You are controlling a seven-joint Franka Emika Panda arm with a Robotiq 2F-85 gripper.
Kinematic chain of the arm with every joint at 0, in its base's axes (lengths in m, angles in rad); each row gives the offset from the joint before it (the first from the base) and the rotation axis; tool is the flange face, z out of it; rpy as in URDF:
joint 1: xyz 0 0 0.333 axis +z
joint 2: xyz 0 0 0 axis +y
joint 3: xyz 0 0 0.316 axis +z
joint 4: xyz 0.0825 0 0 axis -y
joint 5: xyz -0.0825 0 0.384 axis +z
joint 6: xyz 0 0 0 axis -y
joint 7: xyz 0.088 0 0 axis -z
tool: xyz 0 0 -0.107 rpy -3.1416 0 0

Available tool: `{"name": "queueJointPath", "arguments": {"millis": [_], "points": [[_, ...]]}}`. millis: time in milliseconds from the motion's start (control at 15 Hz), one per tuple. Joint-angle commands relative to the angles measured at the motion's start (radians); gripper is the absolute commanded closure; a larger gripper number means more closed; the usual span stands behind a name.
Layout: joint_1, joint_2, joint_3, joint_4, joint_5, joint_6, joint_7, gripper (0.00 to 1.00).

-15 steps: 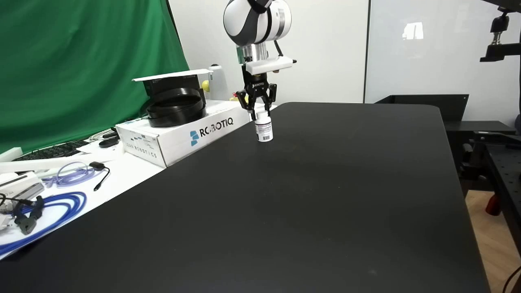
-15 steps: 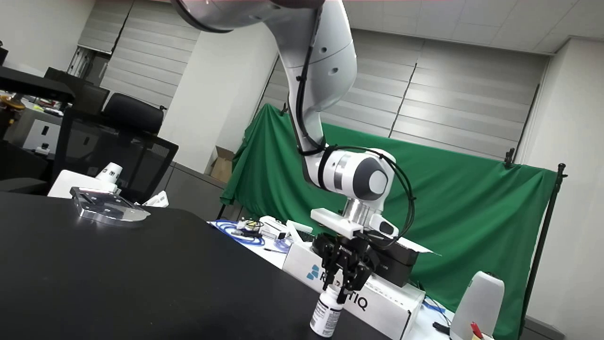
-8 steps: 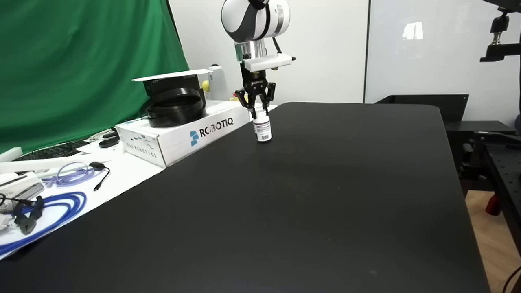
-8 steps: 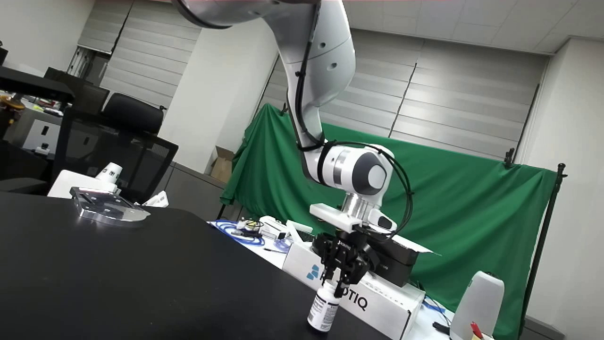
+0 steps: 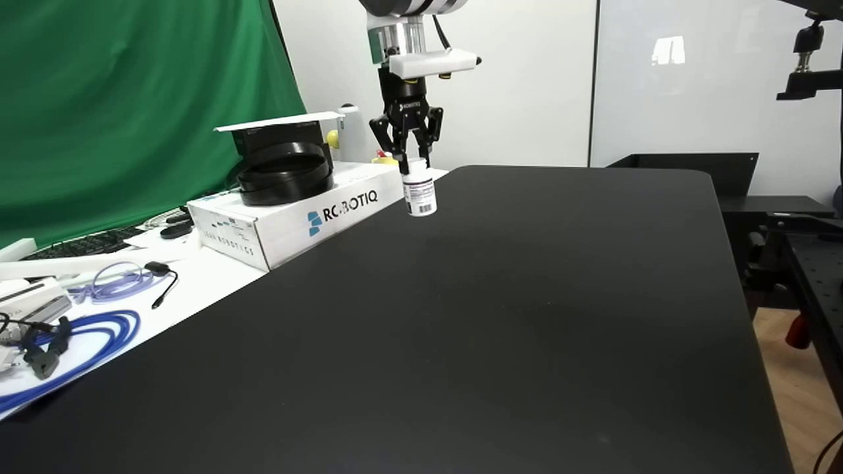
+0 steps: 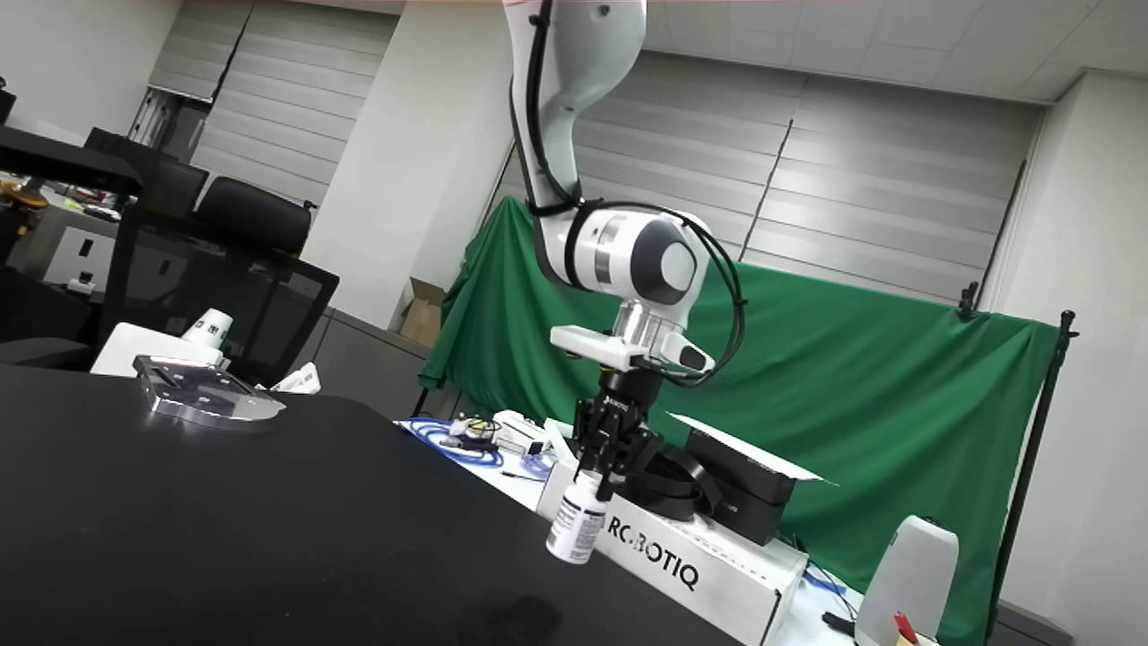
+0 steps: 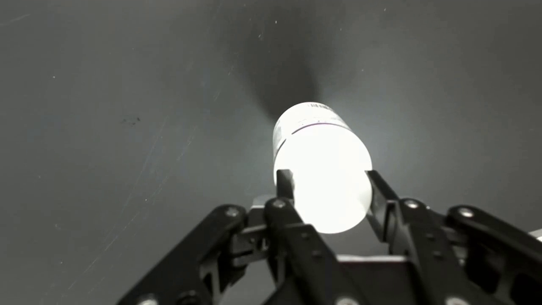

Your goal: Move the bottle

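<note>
Claw [image 7: 329, 181] snug around the bottle [image 6: 576, 529].

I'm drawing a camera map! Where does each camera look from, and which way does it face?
In an exterior view: sits higher than the black tabletop, looking across, slightly down; gripper and wrist show.
In an exterior view: sits low near the tabletop, tilted, looking across, seemingly slightly up; forearm, wrist and gripper show.
In the wrist view: rides on the wrist, looking down past the fingers at the white pill-style bottle.
Both exterior views share the green curtain and Robotiq box.
</note>
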Motion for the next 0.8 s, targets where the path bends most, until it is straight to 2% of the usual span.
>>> {"name": "queueJointPath", "arguments": {"millis": [0,400,733], "points": [[0.024,-0.179,-0.003,-0.245,-0.023,0.087,-0.006,0.81],[0.028,-0.389,0.016,-0.57,-0.01,0.199,-0.053,0.81],[0.033,-0.566,0.01,-0.863,-0.064,0.248,-0.043,0.81]]}}
